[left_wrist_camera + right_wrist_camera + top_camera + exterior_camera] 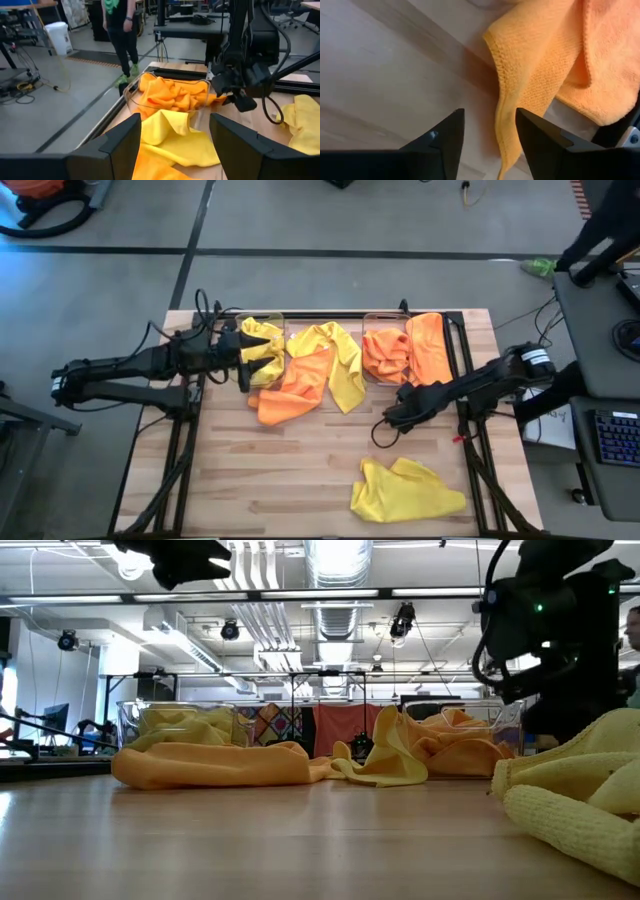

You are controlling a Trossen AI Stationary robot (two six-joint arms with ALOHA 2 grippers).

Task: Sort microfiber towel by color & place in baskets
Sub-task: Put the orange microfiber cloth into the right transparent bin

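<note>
Left gripper (pixel 245 357) spread open above the left basket (pixel 262 317) holding a yellow towel (pixel 262 340); right gripper (pixel 392 418) open around an orange towel's (pixel 545 75) hanging corner

My two arms (pixel 130 370) are dark, jointed tubes trailing black cables. The right arm (pixel 480 385) has a white band at its three o'clock end. My fingers (pixel 440 145) are black, angular wedges.
</note>
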